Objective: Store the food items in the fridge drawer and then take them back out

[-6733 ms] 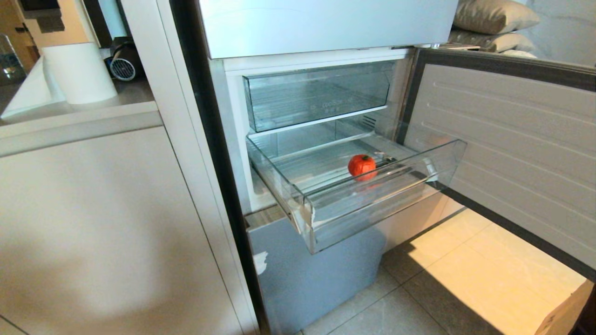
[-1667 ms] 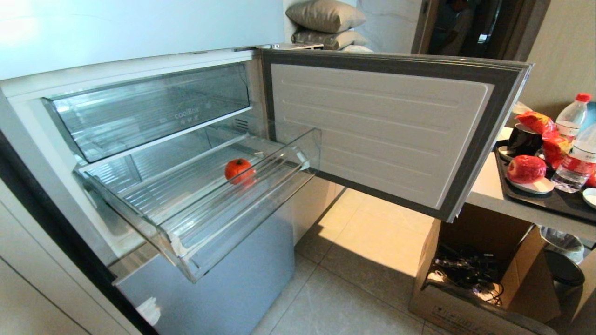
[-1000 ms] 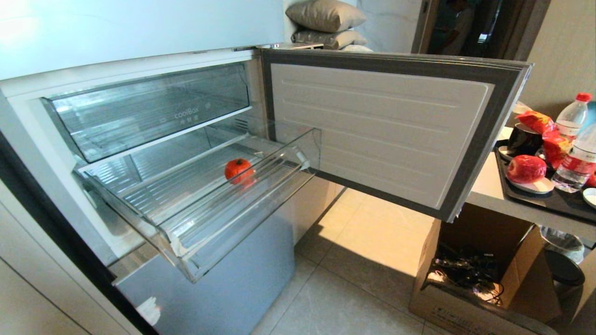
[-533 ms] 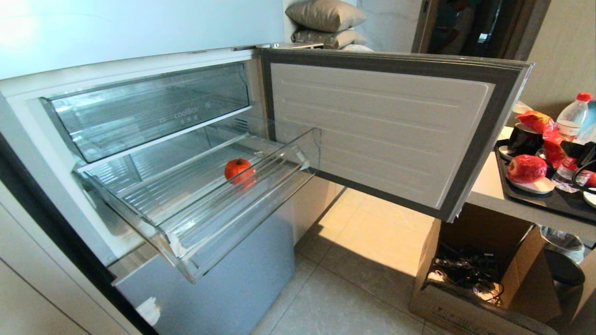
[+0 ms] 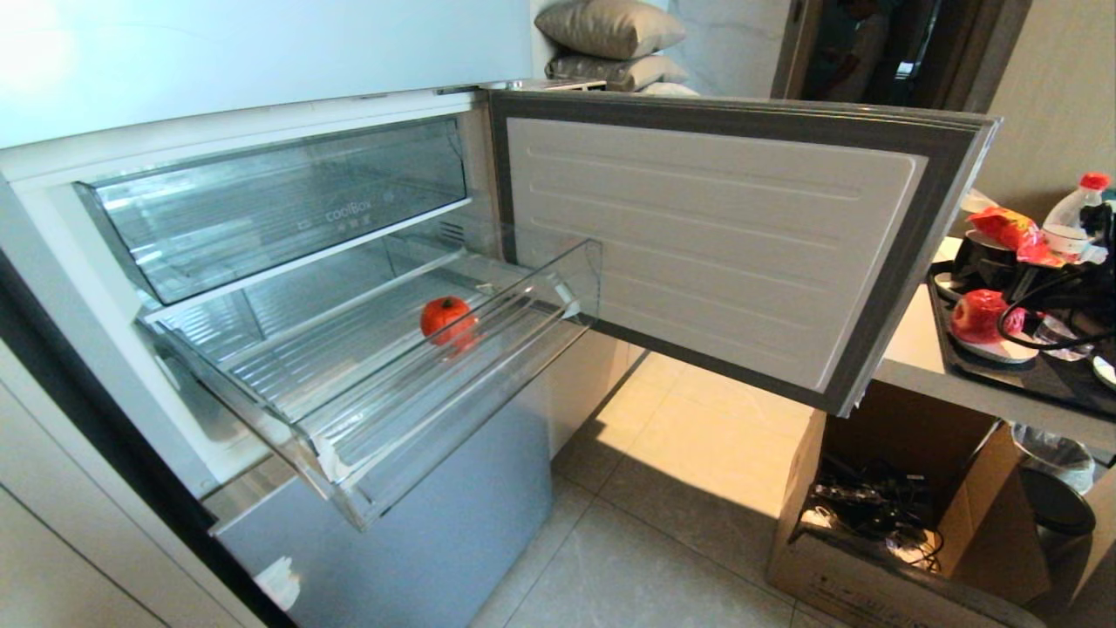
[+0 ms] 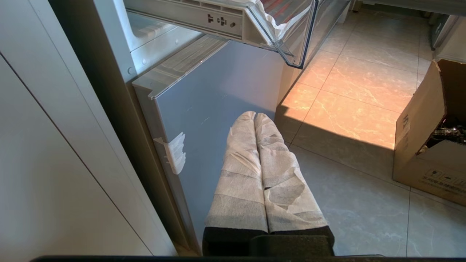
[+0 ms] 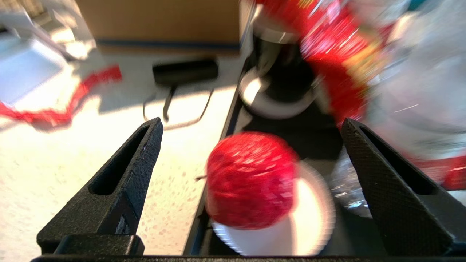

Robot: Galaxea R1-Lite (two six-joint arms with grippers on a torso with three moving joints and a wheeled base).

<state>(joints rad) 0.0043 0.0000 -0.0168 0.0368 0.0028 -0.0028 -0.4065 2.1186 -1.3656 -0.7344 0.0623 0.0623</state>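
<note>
- The right end effector point(image 7: 251, 145) hangs over the black tray point(image 7: 218, 120) on the desk point(image 7: 91, 153), its two dark fingers point(image 7: 120, 182) spread wide and released, gripping nothing.
- Straight ahead of it, framed between those fingers but touching neither, sits one red food item point(image 7: 251, 180) on a small white plate point(image 7: 309, 225).
- In the head view this same red fruit point(image 5: 978, 316) lies at the tray's near-left corner, with the right end effector's dark body and cable just beside it and partly over it.
- Beyond the fruit, farther from the right end effector, stand a dark cup on a saucer point(image 7: 276, 83) and a red snack bag point(image 7: 335, 54); a clear bottle point(image 7: 418, 83) is blurred off to one side of the fingers.
- The other red food item point(image 5: 448, 319) is well apart from the right end effector, resting on the ribbed floor of the fridge drawer point(image 5: 410, 436), which is pulled out of the pale-blue fridge; the fruit lies near the drawer's front lip, towards the open door point(image 5: 724, 244).
- Above that drawer sits a second clear drawer with small lettering point(image 5: 279, 209), pushed in.
- The left end effector point(image 6: 255, 116) is parked low, well away from both fruits; its white-wrapped fingers point(image 6: 240, 174) are pressed together, clenched on nothing, pointing at the fridge's lower blue panel point(image 6: 218, 91) below the drawer's corner.
- A cardboard box point(image 5: 872, 523) with cables inside stands on the tiled floor under the desk edge, below the right end effector.
</note>
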